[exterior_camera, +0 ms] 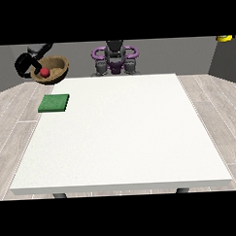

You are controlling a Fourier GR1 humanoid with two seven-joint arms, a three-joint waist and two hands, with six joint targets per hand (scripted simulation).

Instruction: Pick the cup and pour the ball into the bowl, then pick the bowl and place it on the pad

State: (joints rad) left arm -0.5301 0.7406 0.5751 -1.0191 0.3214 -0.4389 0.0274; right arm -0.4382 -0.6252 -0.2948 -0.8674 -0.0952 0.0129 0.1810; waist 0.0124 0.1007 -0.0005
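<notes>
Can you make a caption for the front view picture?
Hand lifts wooden bowl with red ball above green pad.

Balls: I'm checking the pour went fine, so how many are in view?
1. A single red ball lies inside the brown bowl, which is held up at the view's upper left, beyond the green pad. No others show; the bowl's wall could hide one.

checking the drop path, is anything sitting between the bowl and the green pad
Nothing visible does. The bowl with the red ball is held up by the hand at the view's left, beyond the table's far-left corner; the green pad lies bare nearby.
</notes>
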